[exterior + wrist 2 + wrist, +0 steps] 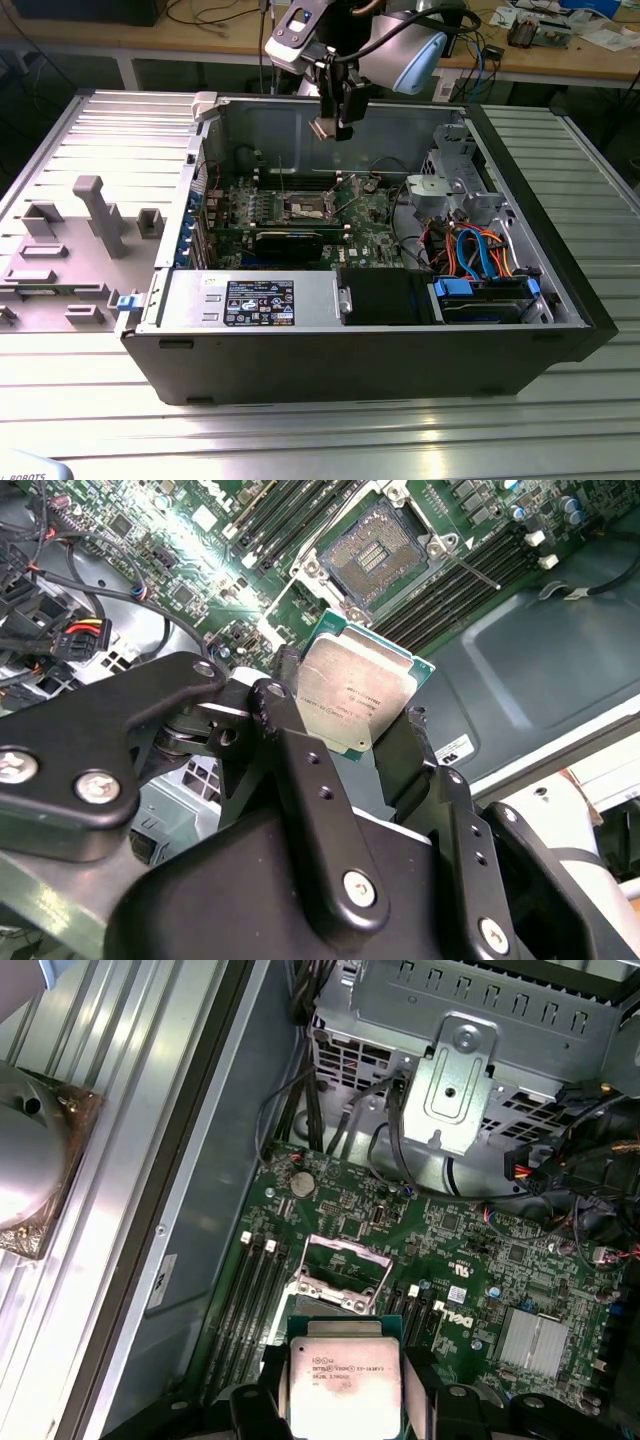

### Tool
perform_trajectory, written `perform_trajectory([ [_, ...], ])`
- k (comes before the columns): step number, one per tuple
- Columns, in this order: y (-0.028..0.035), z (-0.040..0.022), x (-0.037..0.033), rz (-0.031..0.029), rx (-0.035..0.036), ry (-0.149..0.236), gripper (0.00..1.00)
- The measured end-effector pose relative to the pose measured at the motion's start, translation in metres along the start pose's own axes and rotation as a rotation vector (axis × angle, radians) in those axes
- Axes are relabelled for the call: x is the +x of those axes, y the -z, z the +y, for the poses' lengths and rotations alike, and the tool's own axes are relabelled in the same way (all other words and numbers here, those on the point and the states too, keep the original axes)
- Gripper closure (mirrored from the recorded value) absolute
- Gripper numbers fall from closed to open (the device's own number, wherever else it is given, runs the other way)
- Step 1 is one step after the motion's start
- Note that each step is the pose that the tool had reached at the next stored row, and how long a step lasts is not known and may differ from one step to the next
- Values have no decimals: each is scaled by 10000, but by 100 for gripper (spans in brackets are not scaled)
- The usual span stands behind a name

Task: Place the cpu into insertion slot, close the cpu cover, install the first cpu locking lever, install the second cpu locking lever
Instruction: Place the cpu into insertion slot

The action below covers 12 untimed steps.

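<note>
The end effector is closed on the cpu. The chip is pinched by two opposite edges between the black fingers, and its silvery top faces the wrist cameras. In the exterior view it hangs about level with the rim of the open computer case, which lies on the ribbed metal table, near the rear wall of the case and well apart from the motherboard.

The insertion slot is empty and its field of contacts is exposed. A silvery frame at the socket is taken to be the cpu cover, opened. A thin locking lever is seen swung out beside the socket. The step in hand is therefore judged to be the first one, with the chip carried but not yet placed.

To do this step well:
- The chip should be brought directly over the slot before any descent is made.
- Its edges should be turned parallel to the socket edges. The corner mark cannot be made out here, so the orientation has to be checked.
- The chip should be kept level and lowered straight, without sliding, since the contacts are probably easy to bend.
- The fingers must pass clear of the cover and the lever.
- The chip should be released without pressing.
</note>
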<state>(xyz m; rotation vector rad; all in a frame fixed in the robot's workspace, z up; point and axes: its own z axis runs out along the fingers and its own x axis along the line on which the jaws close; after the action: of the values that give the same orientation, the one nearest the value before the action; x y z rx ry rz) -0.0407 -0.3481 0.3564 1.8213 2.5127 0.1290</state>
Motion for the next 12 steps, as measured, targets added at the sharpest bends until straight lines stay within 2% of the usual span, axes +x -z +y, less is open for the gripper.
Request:
perform_trajectory([
  [12,-13,-1,0,1,-1,0,46],
])
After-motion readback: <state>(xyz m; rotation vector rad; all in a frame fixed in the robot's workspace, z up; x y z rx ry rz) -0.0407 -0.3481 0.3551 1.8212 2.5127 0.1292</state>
